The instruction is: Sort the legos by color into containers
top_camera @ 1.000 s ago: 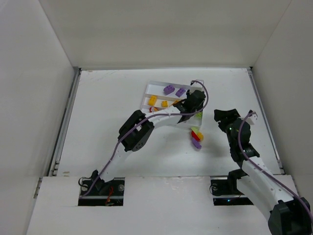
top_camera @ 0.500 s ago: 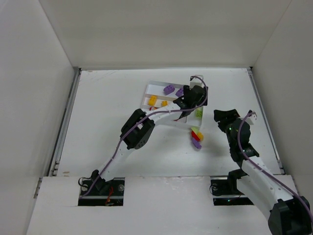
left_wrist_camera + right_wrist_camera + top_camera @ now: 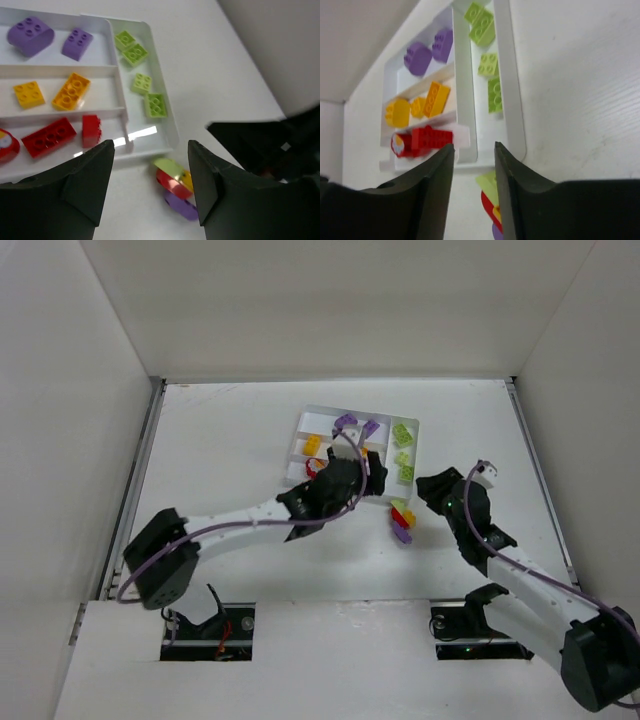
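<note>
Shallow white plastic tray (image 3: 142,134) lies flat ahead of the left gripper (image 3: 150,150), its near corner between the jaws.
Farthest long slot: two purple rounded bricks (image 3: 30,35), studs up.
Middle slot: three yellow-orange bricks (image 3: 71,91), studs up.
Nearest slot, just ahead of one jaw: long red brick (image 3: 49,136), short red brick (image 3: 91,131), round red piece (image 3: 5,145) cut off by the frame edge.
Crosswise end slot: four lime green bricks (image 3: 141,83) in a row.
Unsorted heap (image 3: 172,180) lies on the table just off the tray corner, between the left jaws. It has a lime piece (image 3: 167,165) on top, a red piece with a bit of yellow beneath, and a purple piece (image 3: 180,207) nearest.
The same heap sits just past the gap of the right gripper (image 3: 474,147).
</note>
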`<action>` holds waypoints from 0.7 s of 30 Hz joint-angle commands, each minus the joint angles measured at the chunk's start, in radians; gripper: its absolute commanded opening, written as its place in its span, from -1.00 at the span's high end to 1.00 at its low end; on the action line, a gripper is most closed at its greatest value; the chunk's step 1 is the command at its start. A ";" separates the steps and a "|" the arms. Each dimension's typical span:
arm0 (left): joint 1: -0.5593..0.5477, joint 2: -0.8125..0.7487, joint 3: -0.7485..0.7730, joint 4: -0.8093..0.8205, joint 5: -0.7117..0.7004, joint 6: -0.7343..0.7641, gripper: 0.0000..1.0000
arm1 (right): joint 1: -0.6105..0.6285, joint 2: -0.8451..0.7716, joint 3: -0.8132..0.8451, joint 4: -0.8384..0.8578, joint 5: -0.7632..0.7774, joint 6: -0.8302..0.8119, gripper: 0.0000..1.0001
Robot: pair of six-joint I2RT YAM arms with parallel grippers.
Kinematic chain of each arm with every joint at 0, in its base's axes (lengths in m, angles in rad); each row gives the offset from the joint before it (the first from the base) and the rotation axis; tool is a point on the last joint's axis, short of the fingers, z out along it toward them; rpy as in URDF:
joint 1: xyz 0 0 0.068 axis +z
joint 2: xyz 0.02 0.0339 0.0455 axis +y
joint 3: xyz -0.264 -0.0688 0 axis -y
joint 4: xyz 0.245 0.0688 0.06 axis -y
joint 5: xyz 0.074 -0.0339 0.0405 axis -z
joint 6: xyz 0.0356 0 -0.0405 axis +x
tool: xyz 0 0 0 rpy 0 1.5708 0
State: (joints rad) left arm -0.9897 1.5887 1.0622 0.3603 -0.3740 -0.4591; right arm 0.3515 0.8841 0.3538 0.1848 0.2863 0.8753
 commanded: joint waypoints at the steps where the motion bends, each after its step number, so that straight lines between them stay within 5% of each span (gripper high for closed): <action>1: -0.103 -0.158 -0.213 0.075 -0.048 -0.035 -0.16 | 0.106 -0.033 0.007 -0.079 0.059 -0.027 -0.11; 4: -0.157 -0.278 -0.361 0.095 -0.092 -0.075 -0.19 | 0.227 -0.080 -0.018 -0.139 0.152 -0.036 -0.48; 8: -0.139 -0.371 -0.476 0.098 -0.091 -0.145 -0.19 | 0.313 -0.059 0.048 -0.274 0.257 -0.071 -0.57; 21: -0.089 -0.478 -0.666 0.193 0.006 -0.190 -0.22 | 0.396 0.248 0.229 -0.410 0.356 -0.188 -0.27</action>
State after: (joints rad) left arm -1.0992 1.1416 0.4198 0.4877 -0.3927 -0.6277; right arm 0.7357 1.0946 0.5152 -0.2073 0.6022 0.7368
